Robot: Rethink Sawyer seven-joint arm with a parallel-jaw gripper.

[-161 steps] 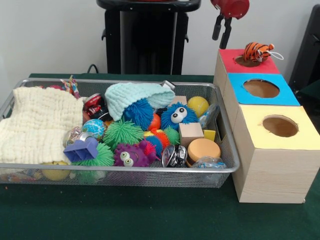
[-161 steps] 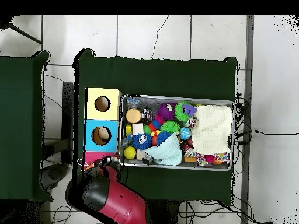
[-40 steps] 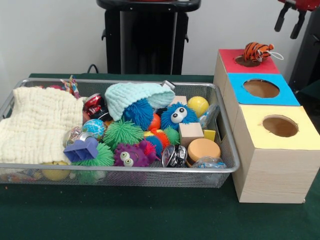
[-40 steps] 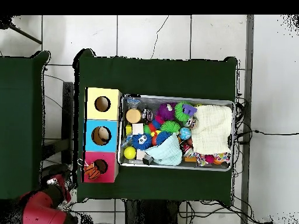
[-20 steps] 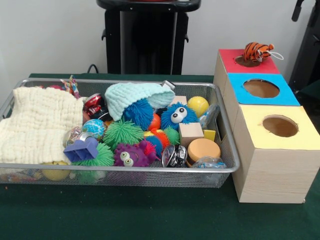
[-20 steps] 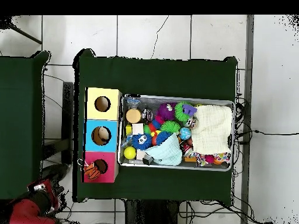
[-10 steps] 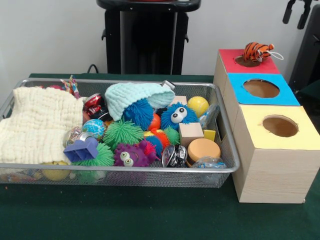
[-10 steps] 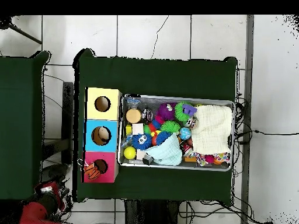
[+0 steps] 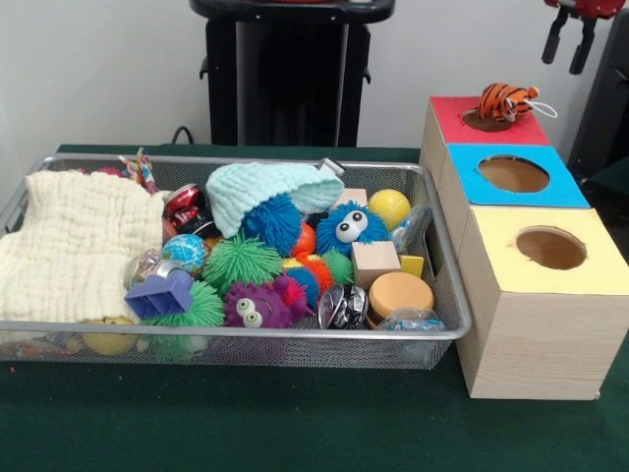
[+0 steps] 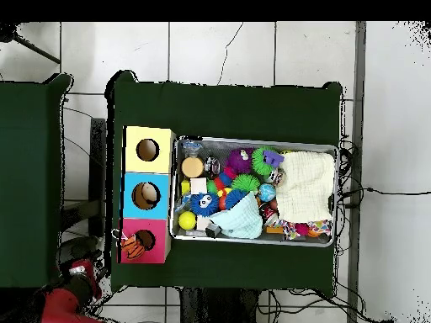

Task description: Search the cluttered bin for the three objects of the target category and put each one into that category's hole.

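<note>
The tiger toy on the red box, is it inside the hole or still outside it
Outside. The tiger toy sits on the red box at the hole's rim, its whole striped body above the top; the overhead view shows it beside the hole.

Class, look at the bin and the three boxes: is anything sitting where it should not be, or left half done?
Yes. The tiger toy rests on the rim of the red box's hole, not dropped through, its cord hanging over the edge. The hand hangs apart from it, up at the corner, holding nothing.

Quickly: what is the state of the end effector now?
End effector: open, holding nothing, up beside the boxes.
</note>
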